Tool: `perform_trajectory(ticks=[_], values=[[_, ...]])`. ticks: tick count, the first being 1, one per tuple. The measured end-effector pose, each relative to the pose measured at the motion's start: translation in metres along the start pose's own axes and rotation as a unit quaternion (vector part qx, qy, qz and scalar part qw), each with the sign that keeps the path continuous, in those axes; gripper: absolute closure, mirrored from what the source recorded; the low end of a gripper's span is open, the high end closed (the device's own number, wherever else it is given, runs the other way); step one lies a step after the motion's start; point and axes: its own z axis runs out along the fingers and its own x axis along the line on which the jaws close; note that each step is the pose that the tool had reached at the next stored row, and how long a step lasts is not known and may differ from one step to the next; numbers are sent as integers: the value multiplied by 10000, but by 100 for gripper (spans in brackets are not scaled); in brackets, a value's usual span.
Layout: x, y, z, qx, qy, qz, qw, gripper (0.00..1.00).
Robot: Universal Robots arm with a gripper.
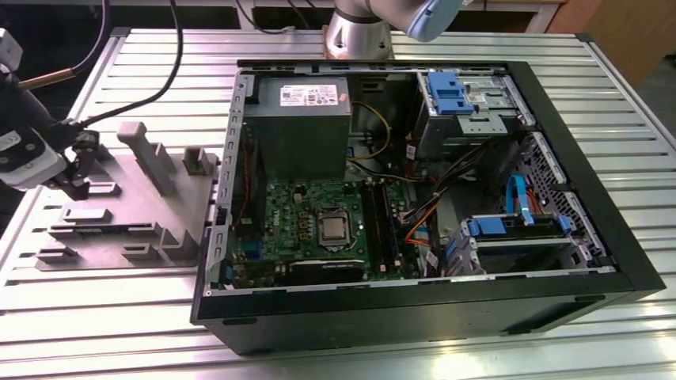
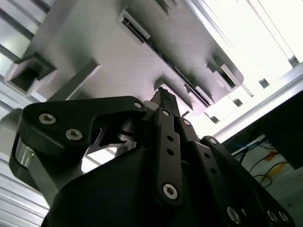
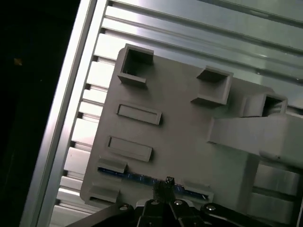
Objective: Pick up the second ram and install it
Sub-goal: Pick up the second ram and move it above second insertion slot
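Note:
The second ram [image 3: 137, 177] is a thin dark blue strip lying in a slot between two low holders at one edge of the grey fixture plate [image 3: 180, 137]. In the second wrist view the ram [image 2: 177, 73] runs as a dark line along the plate [image 2: 90, 42]. My gripper [image 1: 78, 190] hangs over the plate [image 1: 127, 210] at the exterior view's left. Its black fingers are drawn together. In both wrist views the gripper [image 3: 168, 182] [image 2: 163, 94] lines up with the middle of the strip. I cannot tell whether the tips touch the strip.
An open computer case [image 1: 423, 313] lies at the exterior view's centre and right, with the grey power-supply box [image 1: 301, 131], the green board and the black memory slots [image 1: 382, 226] inside. Upright grey posts [image 1: 148, 154] rise from the fixture plate near the gripper. Cables trail behind the arm.

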Motion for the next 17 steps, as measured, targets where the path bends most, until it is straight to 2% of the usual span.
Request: perform_trajectory(ticks=[3, 5, 9, 13, 17], values=[[0, -1, 14, -6, 11, -270, 9996, 90], [0, -1, 23, -11, 18, -457, 9990, 90], [1, -1, 41, -20, 32, -816, 9967, 90], [2, -2, 60, -29, 47, -1182, 9930, 90], [2, -3, 79, -37, 61, -1540, 9880, 90]])
